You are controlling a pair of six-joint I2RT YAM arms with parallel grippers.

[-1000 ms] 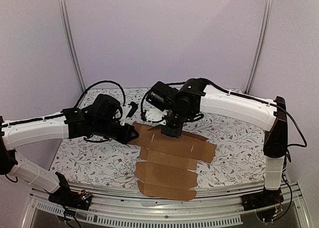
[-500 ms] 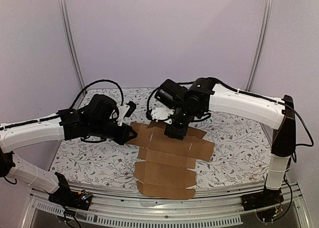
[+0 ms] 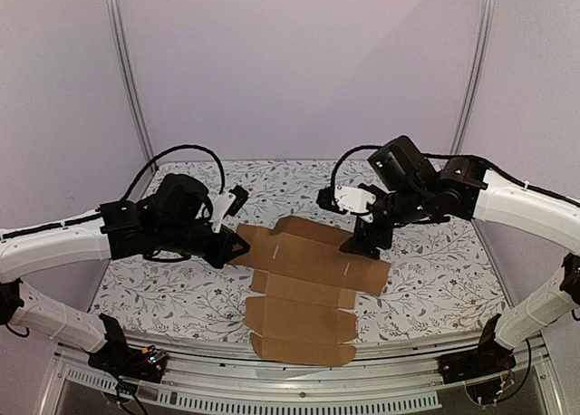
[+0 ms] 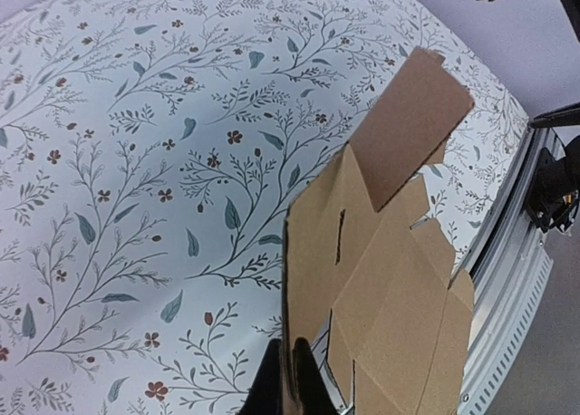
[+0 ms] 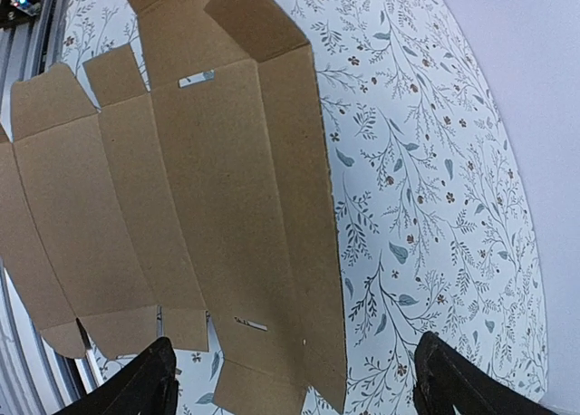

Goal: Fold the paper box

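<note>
From the top view you see the paper box (image 3: 304, 293) unfolded as a brown sheet, held up off the flowered table (image 3: 154, 288) by your left gripper. It runs from the middle of the table down to the near edge, and its far flap is tilted up a little. Your left gripper (image 3: 237, 248) comes in from the left edge and is pinched on the sheet's far left corner. Your right gripper (image 3: 358, 246) hangs over the far right part of the sheet, toward the right edge of the table. Its jaws stand apart, and you cannot tell from here whether the tips touch the cardboard.

In the left wrist view your left gripper (image 4: 283, 379) sits at the bottom of the frame, with its jaws together and clamped on the edge of the paper box (image 4: 390, 279). The sheet stretches away from that grip, and one flap on it is raised at a slant above the table (image 4: 136, 161).

In the right wrist view your right gripper (image 5: 299, 388) is spread wide, with one of its fingers (image 5: 145, 383) at each lower corner of the frame and nothing gripped between them. The paper box (image 5: 208, 188) lies below with its panels, creases and end tabs plain to see. Beside its long edge the table (image 5: 408, 161) shows bare.
</note>
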